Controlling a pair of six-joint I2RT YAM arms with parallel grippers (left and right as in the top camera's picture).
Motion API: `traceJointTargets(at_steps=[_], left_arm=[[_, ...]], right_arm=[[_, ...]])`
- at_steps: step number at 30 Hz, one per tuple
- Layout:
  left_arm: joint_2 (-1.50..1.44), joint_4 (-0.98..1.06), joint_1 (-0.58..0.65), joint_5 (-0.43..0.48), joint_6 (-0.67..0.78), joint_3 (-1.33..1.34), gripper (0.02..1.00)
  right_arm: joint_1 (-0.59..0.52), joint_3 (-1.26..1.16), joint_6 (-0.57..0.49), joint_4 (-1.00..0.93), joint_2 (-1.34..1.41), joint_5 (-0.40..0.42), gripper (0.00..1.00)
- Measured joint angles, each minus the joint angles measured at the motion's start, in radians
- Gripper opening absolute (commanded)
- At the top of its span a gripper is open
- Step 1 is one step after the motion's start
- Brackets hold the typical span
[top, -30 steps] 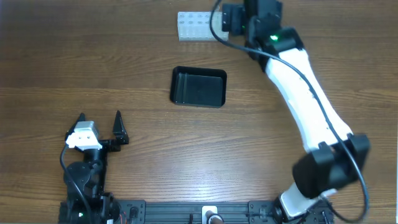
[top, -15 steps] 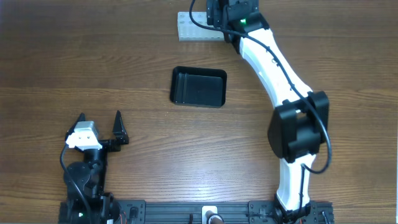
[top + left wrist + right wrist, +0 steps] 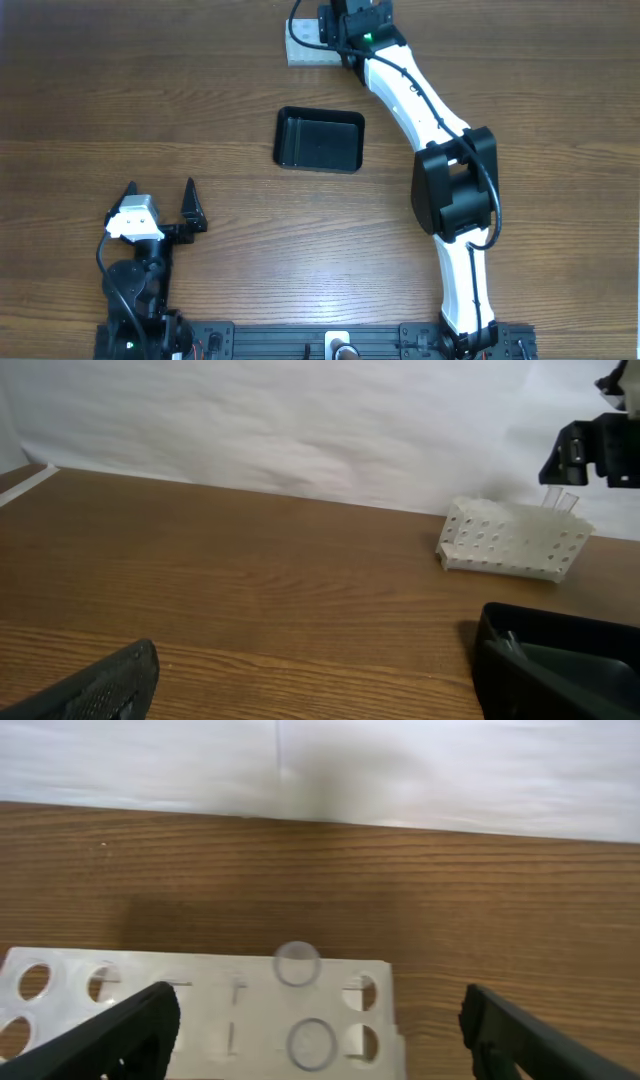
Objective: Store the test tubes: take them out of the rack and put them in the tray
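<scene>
Brown wooden table [image 3: 130,90]; white rack [image 3: 301,52] at its far edge, before a white backdrop [image 3: 280,420]; two clear test tubes [image 3: 297,963] upright in the rack's holes; black tray [image 3: 320,140] nearer the arms, apart from the rack; right gripper [image 3: 318,1020] above the rack, fingers spread wide either side of the tubes, grasping nothing, its arm hiding the rack's right end from above; left gripper [image 3: 160,195] near its base, well apart from the tray, fingers likewise splayed.

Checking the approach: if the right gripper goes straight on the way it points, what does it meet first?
Probably the rims of the two tubes standing in the rack, which sit under the open right gripper; the rack's top would follow. Depth is unclear.
</scene>
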Motion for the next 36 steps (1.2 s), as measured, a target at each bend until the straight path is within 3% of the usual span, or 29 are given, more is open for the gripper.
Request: traceJointTargets(at_steps=[17,36], left_arm=[[0.000,0.000,0.000,0.000,0.000,0.000,0.998],[0.000,0.000,0.000,0.000,0.000,0.000,0.998]], right_arm=[[0.010,0.000,0.100,-0.039,0.016,0.016,0.779],[0.010,0.000,0.106,-0.048,0.033,0.042,0.634]])
